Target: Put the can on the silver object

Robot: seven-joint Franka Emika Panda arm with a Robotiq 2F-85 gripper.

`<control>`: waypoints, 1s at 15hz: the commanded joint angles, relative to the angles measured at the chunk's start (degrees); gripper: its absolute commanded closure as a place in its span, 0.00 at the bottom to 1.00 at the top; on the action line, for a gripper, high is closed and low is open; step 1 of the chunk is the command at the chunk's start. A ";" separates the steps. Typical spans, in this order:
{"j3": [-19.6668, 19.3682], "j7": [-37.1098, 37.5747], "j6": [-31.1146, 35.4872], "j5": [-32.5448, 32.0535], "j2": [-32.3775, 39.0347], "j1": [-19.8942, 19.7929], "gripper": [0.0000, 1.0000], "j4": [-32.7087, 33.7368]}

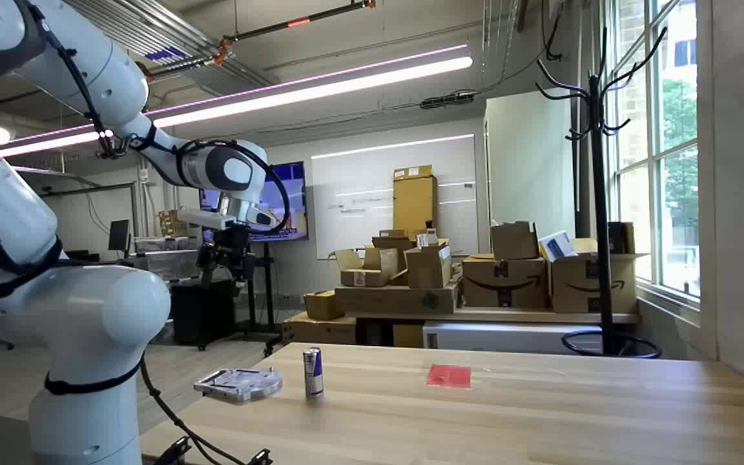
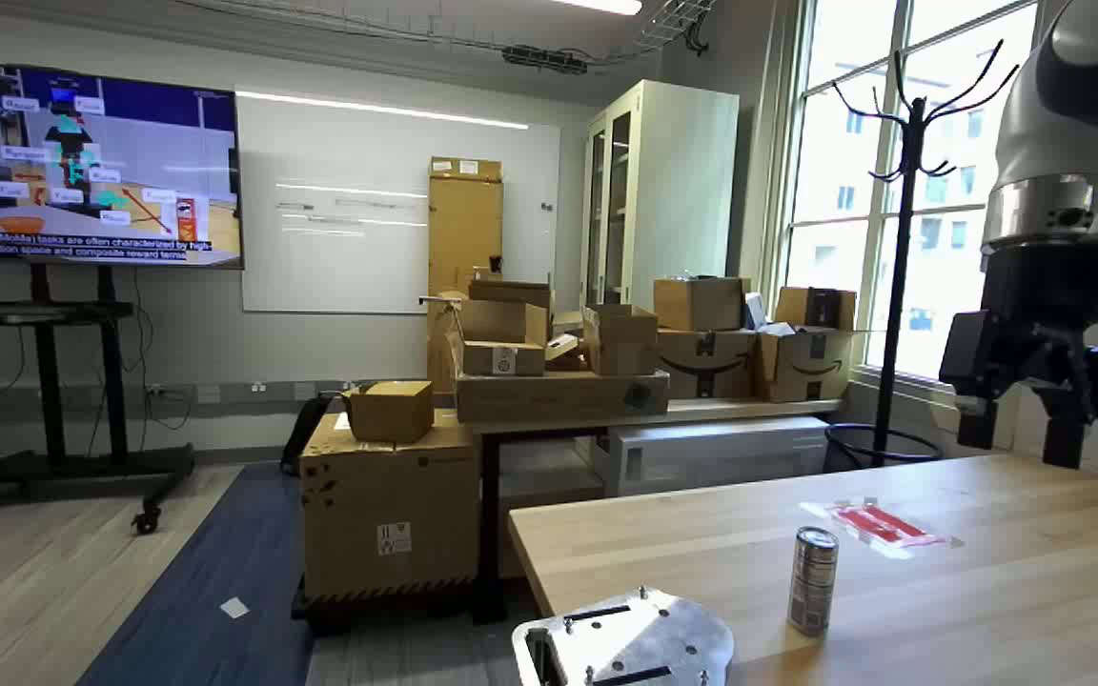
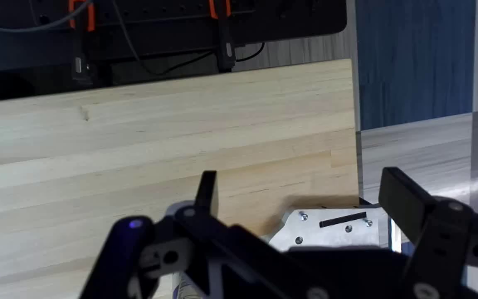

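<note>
Grey walls stand at the far side, and at the far right a tall window is bright. Below stretches a light wooden table at the near side. White and large, the robot arm is seen at the near left in an exterior view. On the far wall is a white board; to its right stands a pale cabinet, and to its left a large screen. Many cardboard boxes are piled before the board and the cabinet, and a black coat stand is placed close to the window.

The black gripper hangs high and points downward. Its two fingers are spread wide; in the wrist view, the wood of the table and a part of the silver plate can be seen between them. This silver plate is flat and has dark slots, lying at the left edge of the table in both exterior views. A red sheet lies flat on the farther part of the table. Smallest is the can, blue and silver, standing upright on the table, right of the silver plate and near it, but not touching.
</note>
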 commanded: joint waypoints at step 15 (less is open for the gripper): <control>0.73 -0.10 2.03 -0.33 4.07 -0.97 0.00 2.43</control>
